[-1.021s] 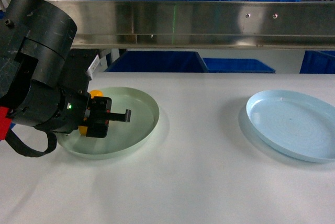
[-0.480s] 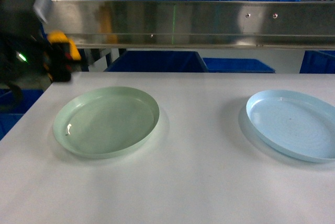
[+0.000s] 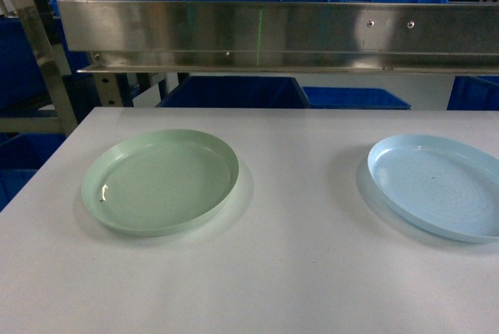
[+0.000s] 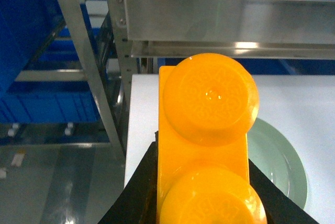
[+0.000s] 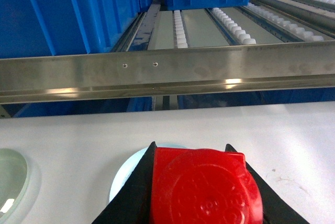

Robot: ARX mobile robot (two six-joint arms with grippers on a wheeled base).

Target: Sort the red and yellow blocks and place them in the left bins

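Left gripper [image 4: 201, 203] was clamped on the orange-yellow block [image 4: 207, 145], two studs facing the wrist camera, held up off the white table [image 4: 293, 98] near its left edge with the green plate [image 4: 285, 164] below and to the right. Right gripper [image 5: 201, 192] was closed on the red block [image 5: 204, 187], single stud toward camera, above the blue plate [image 5: 123, 179]. Head view showed both plates bare and no arm in frame.
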